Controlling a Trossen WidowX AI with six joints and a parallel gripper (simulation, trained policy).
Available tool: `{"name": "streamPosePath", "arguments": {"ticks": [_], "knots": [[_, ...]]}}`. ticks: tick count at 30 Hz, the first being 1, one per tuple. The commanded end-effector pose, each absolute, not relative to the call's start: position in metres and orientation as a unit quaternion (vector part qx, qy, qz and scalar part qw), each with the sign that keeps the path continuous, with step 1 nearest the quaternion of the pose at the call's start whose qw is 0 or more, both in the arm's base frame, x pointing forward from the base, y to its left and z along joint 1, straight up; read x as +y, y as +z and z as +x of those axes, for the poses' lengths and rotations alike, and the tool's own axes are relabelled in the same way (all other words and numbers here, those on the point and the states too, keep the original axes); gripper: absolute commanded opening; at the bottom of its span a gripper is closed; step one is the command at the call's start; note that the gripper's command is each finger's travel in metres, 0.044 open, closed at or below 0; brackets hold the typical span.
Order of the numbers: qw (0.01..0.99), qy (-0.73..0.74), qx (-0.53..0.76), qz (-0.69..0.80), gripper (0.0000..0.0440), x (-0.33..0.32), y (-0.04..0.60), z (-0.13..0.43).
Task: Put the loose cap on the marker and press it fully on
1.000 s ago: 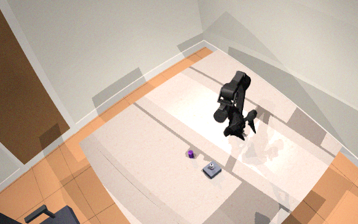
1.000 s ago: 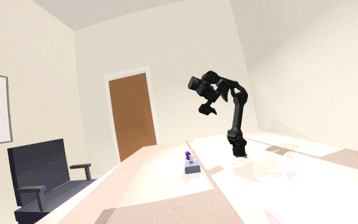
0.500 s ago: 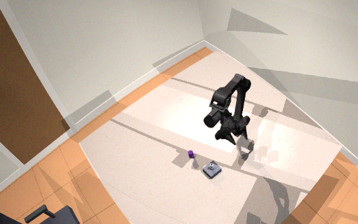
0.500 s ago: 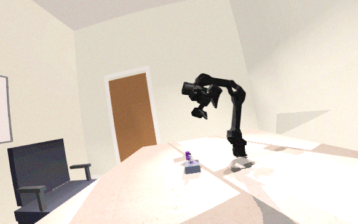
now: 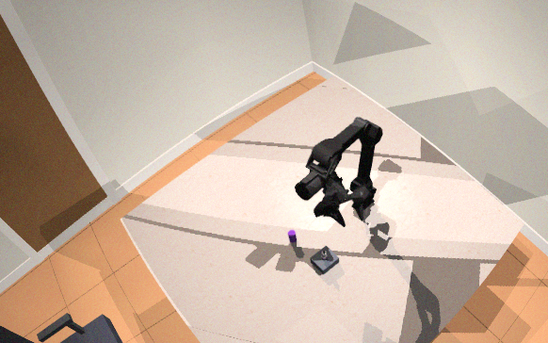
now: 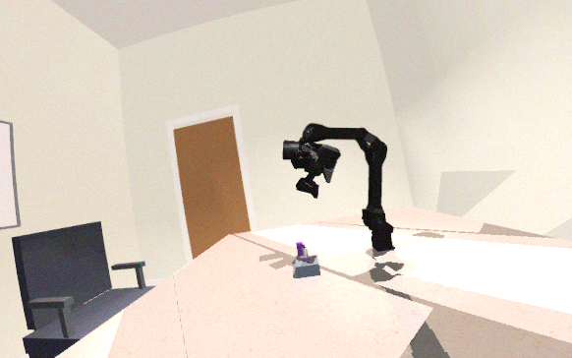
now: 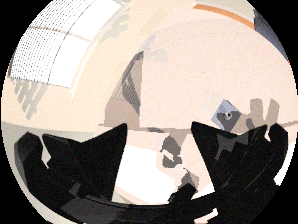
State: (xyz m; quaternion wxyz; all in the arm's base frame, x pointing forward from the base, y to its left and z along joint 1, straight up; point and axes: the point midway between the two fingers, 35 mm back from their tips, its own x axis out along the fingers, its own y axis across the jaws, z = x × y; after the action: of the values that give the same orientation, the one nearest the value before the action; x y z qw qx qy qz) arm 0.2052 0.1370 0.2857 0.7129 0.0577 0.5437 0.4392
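Observation:
The purple cap (image 5: 292, 236) (image 6: 299, 247) stands on the table by itself, a short way from the holder block; I cannot make it out in the wrist view. The dark grey-blue holder block (image 5: 323, 266) (image 6: 308, 268) (image 7: 225, 105) sits on the table with the small pale marker (image 5: 324, 254) (image 6: 306, 252) (image 7: 228, 115) upright in it, its top bare. My gripper (image 5: 354, 222) (image 6: 323, 189) (image 7: 160, 126) is open, with nothing between its fingers. It hangs well above the table, on the arm-base side of the cap and block, touching neither.
The pale table (image 5: 233, 188) (image 6: 244, 305) carries bands of shadow. The arm's base (image 6: 382, 238) stands on it beyond the block. A dark chair (image 5: 94, 332) (image 6: 67, 275) is beside the table, and a brown door (image 5: 26, 118) (image 6: 211, 177) is in the wall behind.

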Motion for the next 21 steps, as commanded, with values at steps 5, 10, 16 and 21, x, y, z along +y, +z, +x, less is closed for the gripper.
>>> {"name": "streamPosePath", "arguments": {"ticks": [5, 10, 16, 21], "knots": [[0.723, 0.416, 0.549, 0.05, 0.0328, 0.119, 0.279, 0.225], [0.729, 0.402, 0.552, 0.046, 0.0328, 0.108, 0.273, 0.237], [0.734, 0.385, 0.557, 0.041, 0.0327, 0.093, 0.266, 0.25], [0.738, 0.372, 0.563, 0.036, 0.0327, 0.081, 0.26, 0.26]]}}
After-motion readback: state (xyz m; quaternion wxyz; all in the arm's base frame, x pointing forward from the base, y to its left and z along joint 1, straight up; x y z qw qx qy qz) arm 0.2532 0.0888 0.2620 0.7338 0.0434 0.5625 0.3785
